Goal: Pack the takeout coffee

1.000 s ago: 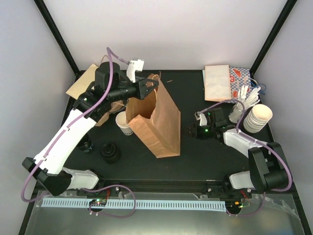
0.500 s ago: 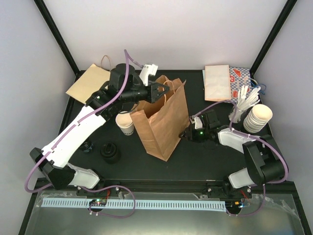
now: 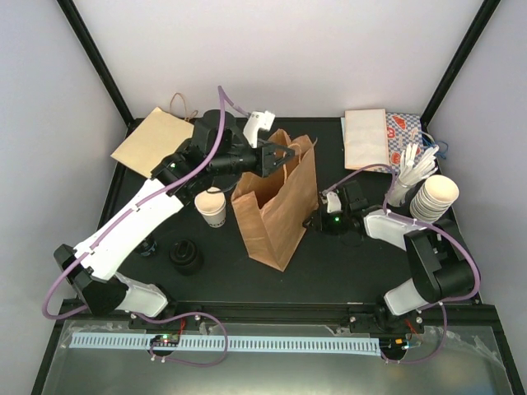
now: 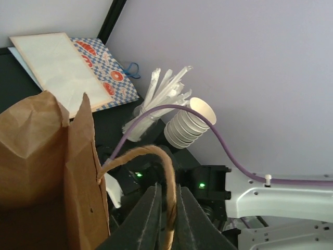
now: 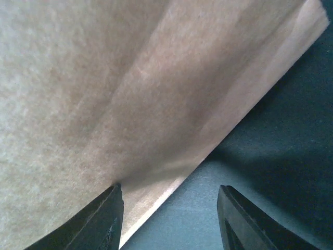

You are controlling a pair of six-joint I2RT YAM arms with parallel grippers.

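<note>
The takeout coffee [image 3: 212, 206], a small white cup, stands on the black table just left of a brown paper bag [image 3: 276, 206]. The bag stands upright with its mouth open. My left gripper [image 3: 280, 156] is above the bag's far rim, shut on its twine handle [image 4: 165, 172]. The wrist view shows the cord pinched between the two fingers of this left gripper [image 4: 167, 202]. My right gripper [image 3: 316, 222] is open, low at the bag's right side. In its wrist view the right gripper [image 5: 169, 211] faces the bag's wall [image 5: 130, 94], one finger [image 5: 101, 221] touching it.
A stack of nested cups [image 3: 434, 197] and a holder of wrapped straws [image 3: 410, 171] stand at the right edge. Napkins [image 3: 366, 137] and checked paper [image 3: 403, 132] lie at the back right. A flat brown bag [image 3: 151, 141] lies back left. Two black lids [image 3: 185, 256] sit front left.
My left gripper has moved right with the handle, pulling the bag from leaning to upright. My right gripper is now up against the bag's side.
</note>
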